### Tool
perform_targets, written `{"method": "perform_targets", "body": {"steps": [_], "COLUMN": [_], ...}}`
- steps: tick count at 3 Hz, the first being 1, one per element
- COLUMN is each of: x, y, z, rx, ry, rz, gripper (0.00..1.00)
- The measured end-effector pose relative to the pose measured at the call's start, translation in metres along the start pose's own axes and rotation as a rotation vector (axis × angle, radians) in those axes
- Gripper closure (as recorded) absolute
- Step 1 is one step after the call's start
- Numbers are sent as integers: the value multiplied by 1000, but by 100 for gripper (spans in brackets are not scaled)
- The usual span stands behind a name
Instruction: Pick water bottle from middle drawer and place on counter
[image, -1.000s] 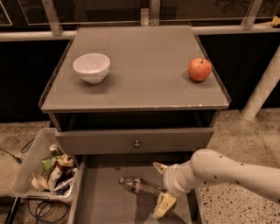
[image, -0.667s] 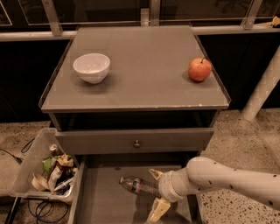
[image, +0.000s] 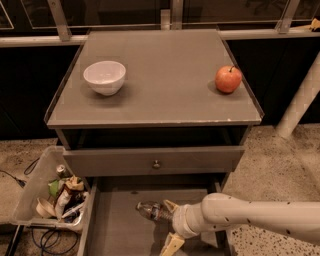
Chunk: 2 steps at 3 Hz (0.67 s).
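Note:
The water bottle (image: 150, 210) lies on its side on the floor of the open middle drawer (image: 112, 225), white cap to the left. My gripper (image: 170, 225) reaches in from the right on a white arm, low in the drawer. It is open: one tan finger (image: 169, 204) sits at the bottle's right end, the other (image: 172, 245) is spread well below it. The bottle is not held. The counter (image: 160, 95) is above, grey and flat.
A white bowl (image: 104, 76) stands on the counter's left and a red apple (image: 228, 79) on its right. A shut drawer front with a round knob (image: 156, 163) overhangs the open drawer. A bin of trash (image: 50, 195) stands at the left, a white post (image: 300, 100) at the right.
My arm has slid left and lower into the drawer, bringing the open fingers up to the bottle's right end. The bottle has not moved.

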<state>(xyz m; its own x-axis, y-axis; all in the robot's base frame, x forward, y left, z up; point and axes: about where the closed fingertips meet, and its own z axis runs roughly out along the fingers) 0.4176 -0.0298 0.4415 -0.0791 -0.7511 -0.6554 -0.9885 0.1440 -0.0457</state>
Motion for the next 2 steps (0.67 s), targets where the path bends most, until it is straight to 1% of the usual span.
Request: {"method": "perform_targets", "body": {"steps": [1, 2], "x": [6, 9], "y": [-24, -55], "z": [11, 9], "rx": [75, 147], "ry": [11, 8], "rz": [-8, -8], "gripper": [0, 0]}}
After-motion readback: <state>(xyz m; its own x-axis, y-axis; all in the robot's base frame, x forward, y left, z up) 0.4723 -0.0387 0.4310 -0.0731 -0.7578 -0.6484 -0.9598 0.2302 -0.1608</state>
